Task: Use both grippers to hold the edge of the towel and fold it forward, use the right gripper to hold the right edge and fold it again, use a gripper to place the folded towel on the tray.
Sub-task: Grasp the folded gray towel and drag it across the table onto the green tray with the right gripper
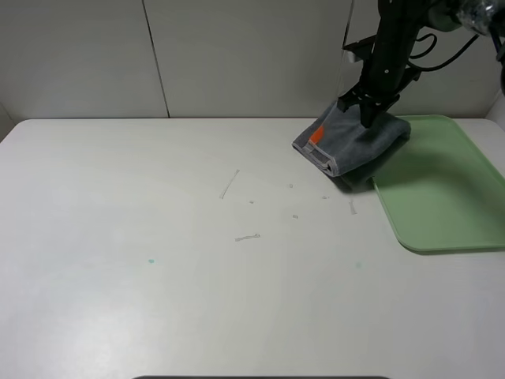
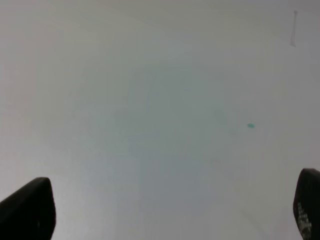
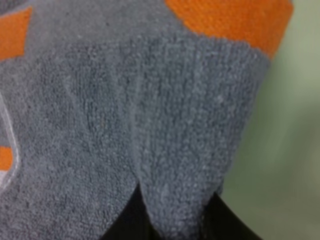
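Note:
The folded dark grey towel (image 1: 351, 142) with an orange patch hangs partly over the left rim of the pale-green tray (image 1: 446, 185), its other part over the table. My right gripper (image 1: 369, 109) is shut on the towel's top and holds it up. In the right wrist view the grey terry cloth (image 3: 150, 125) fills the frame, pinched between the black fingers (image 3: 127, 220), with orange stripes above and green tray behind. My left gripper (image 2: 170, 210) is open and empty over bare white table; it is out of the exterior view.
The white table (image 1: 158, 260) carries a few small pale scraps (image 1: 229, 183) near the middle and tiny green specks (image 1: 150, 261). A pale wall stands behind the table. The tray lies at the right edge.

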### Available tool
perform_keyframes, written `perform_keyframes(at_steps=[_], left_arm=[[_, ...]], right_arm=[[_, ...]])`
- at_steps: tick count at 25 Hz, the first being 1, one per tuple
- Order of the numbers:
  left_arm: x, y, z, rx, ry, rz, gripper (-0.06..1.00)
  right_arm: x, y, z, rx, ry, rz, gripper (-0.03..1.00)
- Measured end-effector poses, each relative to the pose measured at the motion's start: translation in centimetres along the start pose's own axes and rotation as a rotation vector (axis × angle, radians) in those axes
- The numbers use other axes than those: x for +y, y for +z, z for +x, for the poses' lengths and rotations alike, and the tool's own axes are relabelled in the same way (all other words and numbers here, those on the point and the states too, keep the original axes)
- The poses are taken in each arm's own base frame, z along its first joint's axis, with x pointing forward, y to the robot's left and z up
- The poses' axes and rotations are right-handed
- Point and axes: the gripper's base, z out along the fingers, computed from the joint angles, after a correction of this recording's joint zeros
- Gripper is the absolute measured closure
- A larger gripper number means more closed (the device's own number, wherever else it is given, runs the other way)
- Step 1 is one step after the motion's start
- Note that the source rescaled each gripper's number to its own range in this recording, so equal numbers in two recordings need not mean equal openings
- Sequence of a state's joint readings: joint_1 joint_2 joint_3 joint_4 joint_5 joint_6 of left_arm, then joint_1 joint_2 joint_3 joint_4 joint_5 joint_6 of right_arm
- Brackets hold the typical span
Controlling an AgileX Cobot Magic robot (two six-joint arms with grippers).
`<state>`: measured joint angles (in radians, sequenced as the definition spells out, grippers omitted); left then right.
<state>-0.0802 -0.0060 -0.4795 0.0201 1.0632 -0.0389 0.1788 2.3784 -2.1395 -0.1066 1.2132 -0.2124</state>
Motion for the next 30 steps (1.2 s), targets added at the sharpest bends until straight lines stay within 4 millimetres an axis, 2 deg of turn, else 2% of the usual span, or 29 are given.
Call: perform_keyframes(at_steps=[19,25,30], left_arm=[[0.0,0.0,0.0,0.000,0.000,0.000,0.00],[0.0,0.0,0.0,0.000,0.000,0.000,0.00],[0.0,0.0,0.0,0.000,0.000,0.000,0.00]], right_arm=[[-10.9,0.8,4.4,0.036,0.241,0.048,0.82],[-13.0,0.9,5.6,0.043,0.287,0.055,0.82],[-13.4,0.9,5.9,0.042,0.301,0.052,0.82]])
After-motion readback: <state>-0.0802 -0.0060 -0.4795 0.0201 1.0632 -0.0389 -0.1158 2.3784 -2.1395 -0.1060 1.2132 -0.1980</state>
